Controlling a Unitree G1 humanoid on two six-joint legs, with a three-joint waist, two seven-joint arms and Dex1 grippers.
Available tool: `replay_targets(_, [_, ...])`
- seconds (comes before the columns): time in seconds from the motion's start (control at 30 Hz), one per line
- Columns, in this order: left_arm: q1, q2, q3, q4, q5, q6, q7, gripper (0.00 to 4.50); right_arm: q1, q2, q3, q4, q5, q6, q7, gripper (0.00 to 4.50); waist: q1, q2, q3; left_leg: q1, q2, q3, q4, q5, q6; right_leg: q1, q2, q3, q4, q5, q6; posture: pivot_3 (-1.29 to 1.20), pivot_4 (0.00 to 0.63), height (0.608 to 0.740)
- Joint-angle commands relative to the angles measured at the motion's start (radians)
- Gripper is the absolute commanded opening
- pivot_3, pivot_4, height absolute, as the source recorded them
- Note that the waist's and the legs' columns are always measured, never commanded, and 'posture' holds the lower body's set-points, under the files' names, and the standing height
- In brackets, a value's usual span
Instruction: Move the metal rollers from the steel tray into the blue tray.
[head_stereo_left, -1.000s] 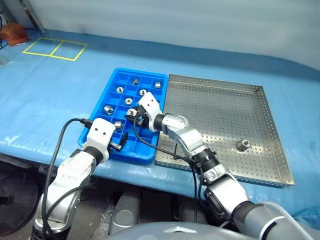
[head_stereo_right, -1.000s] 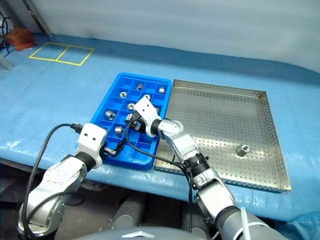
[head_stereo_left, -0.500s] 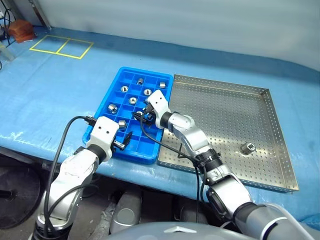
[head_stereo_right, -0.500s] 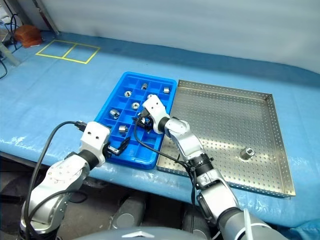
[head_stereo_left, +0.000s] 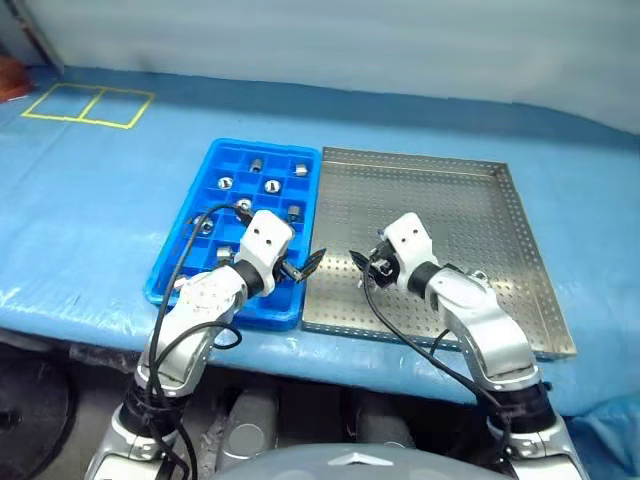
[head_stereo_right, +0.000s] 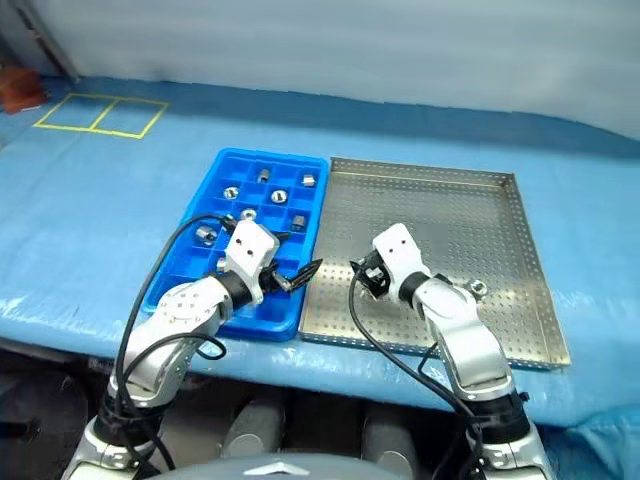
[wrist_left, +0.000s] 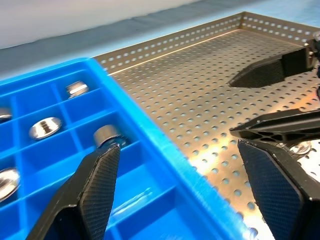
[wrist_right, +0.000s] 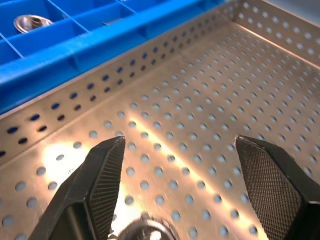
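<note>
The right tool (head_stereo_right: 357, 274) is spread wide and empty over the steel tray (head_stereo_right: 500, 330), and the left tool (head_stereo_right: 300, 277), also apart and empty, is seen at the blue tray's (head_stereo_right: 165, 290) edge; a collision between them could be caused. One of the last two rollers, shiny and small, could be pushed away. Further off, rollers (head_stereo_right: 279, 196) lie in separate compartments.

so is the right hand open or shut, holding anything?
Open and empty. The right hand has its two fingers spread wide over the steel tray, nothing between them; one metal roller lies near the base of its fingers.
</note>
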Motion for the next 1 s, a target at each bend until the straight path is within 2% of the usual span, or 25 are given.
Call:
replay_targets(0.03, [-0.012,0.000,-0.010,0.010,-0.005,-0.035,-0.024,4.13,0.030,0.042,-0.011,-0.010,0.014,0.017,-0.044,3.71,-0.021,0.000,0.000,0.000,0.000,0.000,0.000,0.000,0.000,0.000,0.000,0.000,0.000,0.000,0.000,0.14,0.150,0.740])
replay_targets(0.17, [-0.013,0.006,-0.009,0.019,-0.005,-0.041,-0.035,4.13,0.048,0.078,-0.016,0.003,0.017,0.024,-0.080,3.71,-0.047,0.000,0.000,0.000,0.000,0.000,0.002,0.000,0.000,0.000,0.000,0.000,0.000,0.000,0.001,0.14,0.150,0.740])
replay_targets(0.43, [-0.003,0.016,-0.001,0.016,0.000,-0.036,-0.037,4.13,0.063,0.081,0.005,0.040,0.017,0.036,-0.089,3.71,-0.056,0.000,0.000,0.000,0.000,0.000,0.003,0.000,0.000,0.002,0.000,0.000,0.001,0.001,0.001,0.14,0.150,0.740])
replay_targets(0.53, [0.010,0.021,-0.003,0.009,-0.001,-0.032,-0.038,4.13,0.067,0.077,0.018,0.030,0.021,0.046,-0.083,3.10,-0.056,0.000,0.000,0.001,0.000,-0.001,0.003,0.000,0.000,0.002,0.000,0.000,0.001,0.001,0.001,0.15,0.150,0.740])
replay_targets(0.73, [0.019,0.041,-0.018,0.007,0.006,-0.024,-0.047,4.13,0.066,0.064,0.029,-0.004,0.033,0.061,-0.074,1.23,-0.055,0.000,-0.001,0.001,0.000,-0.001,0.004,0.000,0.000,0.002,0.000,0.000,0.001,0.001,0.001,0.16,0.150,0.740])
replay_targets(0.8, [0.019,0.044,-0.018,0.006,0.004,-0.024,-0.049,4.13,0.064,0.059,0.029,-0.014,0.039,0.068,-0.071,1.23,-0.055,0.000,-0.001,0.001,0.000,-0.001,0.004,0.000,0.000,0.003,0.000,0.000,0.001,0.001,0.001,0.16,0.150,0.740])
replay_targets(0.9, [0.018,0.047,-0.017,0.007,0.006,-0.023,-0.050,4.13,0.061,0.056,0.029,-0.021,0.042,0.072,-0.072,0.89,-0.055,0.000,-0.001,0.001,0.000,-0.001,0.004,0.000,0.000,0.003,0.000,0.000,0.001,0.001,0.001,0.16,0.150,0.740])
replay_targets(1.0, [0.019,0.050,-0.014,0.004,0.006,-0.020,-0.052,4.13,0.057,0.056,0.033,-0.029,0.046,0.071,-0.070,0.89,-0.055,0.000,-0.001,0.001,0.000,-0.001,0.004,0.000,0.000,0.003,0.000,0.000,0.001,0.001,0.001,0.16,0.150,0.740])
